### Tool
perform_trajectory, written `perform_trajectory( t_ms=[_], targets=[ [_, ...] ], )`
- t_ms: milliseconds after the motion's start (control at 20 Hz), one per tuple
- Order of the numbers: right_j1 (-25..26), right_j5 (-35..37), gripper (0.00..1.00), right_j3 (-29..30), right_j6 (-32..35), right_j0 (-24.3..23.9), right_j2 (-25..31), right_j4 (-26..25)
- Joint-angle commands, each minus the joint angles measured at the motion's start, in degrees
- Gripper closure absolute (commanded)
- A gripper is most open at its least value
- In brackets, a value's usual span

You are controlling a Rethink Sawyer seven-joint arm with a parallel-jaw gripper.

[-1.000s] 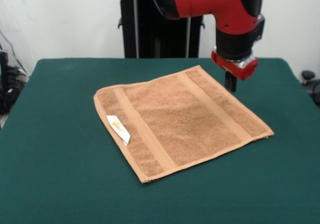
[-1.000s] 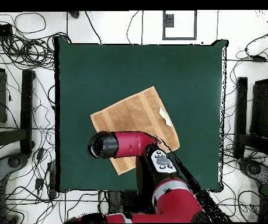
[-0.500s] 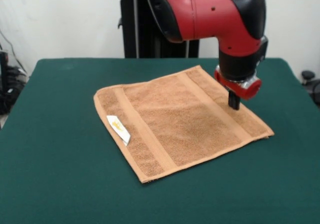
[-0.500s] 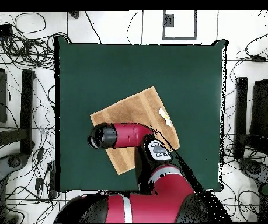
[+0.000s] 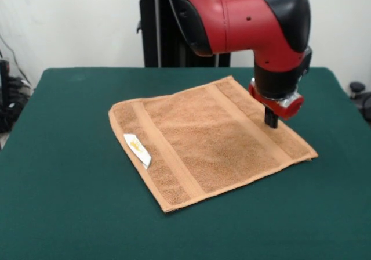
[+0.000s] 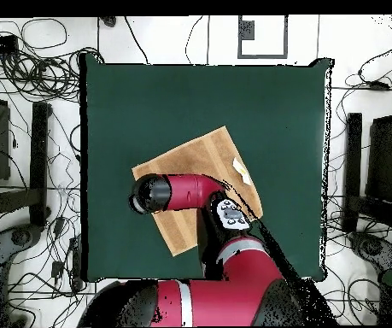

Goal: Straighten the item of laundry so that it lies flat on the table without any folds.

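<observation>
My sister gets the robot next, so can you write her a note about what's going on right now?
Gripper: low over the towel's banded edge, on the right in the front view; it is shut; whether it touches the cloth cannot be told.
Towel: spread out near the middle of the green table, turned at an angle, white tag lying on top near the left edge.
Done: it looks flat, no folds showing where visible.
Left: the arm hides part of it from overhead, so check that corner, then lift the arm away.

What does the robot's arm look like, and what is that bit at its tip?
The arm is thick and rounded, glossy red with black caps at the joints. Its end carries a black wrist, a red ring with a silvery band, and a small dark claw.
</observation>
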Motion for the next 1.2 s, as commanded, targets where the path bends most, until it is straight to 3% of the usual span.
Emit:
perform_trajectory(
  t_ms=[50, 1200],
  targets=[
    [13.8, -12.9, 1.00, -11.3, -1.4, 1.4, 1.2, -3.4],
    [8.0, -9.2, 1.00, -7.5, 9.1, 6.8, 2.6, 4.6]
  ],
)
